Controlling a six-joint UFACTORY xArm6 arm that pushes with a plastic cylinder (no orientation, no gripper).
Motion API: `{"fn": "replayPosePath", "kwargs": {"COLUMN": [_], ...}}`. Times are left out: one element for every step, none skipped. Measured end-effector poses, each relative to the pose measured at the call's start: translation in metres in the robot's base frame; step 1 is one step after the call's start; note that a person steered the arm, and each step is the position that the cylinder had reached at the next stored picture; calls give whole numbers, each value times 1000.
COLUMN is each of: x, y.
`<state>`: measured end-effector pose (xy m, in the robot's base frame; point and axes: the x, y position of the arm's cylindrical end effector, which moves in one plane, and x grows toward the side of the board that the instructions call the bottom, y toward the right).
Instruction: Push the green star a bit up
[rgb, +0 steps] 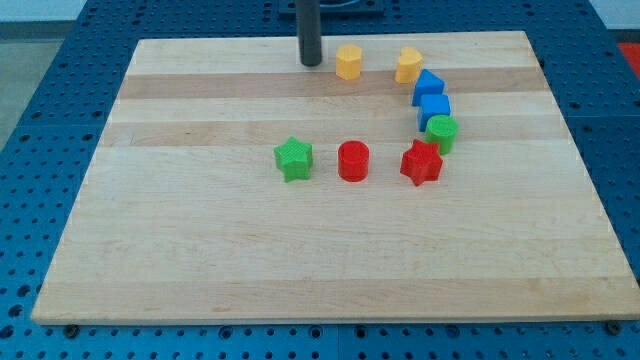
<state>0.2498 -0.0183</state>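
Observation:
The green star (294, 159) lies on the wooden board (200, 250), a little left of the middle. My tip (311, 63) stands near the board's top edge, well above the green star and slightly to its right, not touching any block. A yellow hexagon-like block (348, 62) sits just right of the tip.
A red cylinder (353, 160) lies right of the green star, then a red star (421, 163). A green cylinder (441, 132), two blue blocks (434, 109) (428, 87) and a second yellow block (408, 65) form an arc up the right side.

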Motion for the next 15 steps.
{"fn": "replayPosePath", "kwargs": {"x": [1,2,2,42,61,46,43,48,146,261,313,310,293,269,238], "y": [22,36,-39,-93,-94,-107,-148,-206,-240,-240,-232,-185,-123,-109,-83]}}
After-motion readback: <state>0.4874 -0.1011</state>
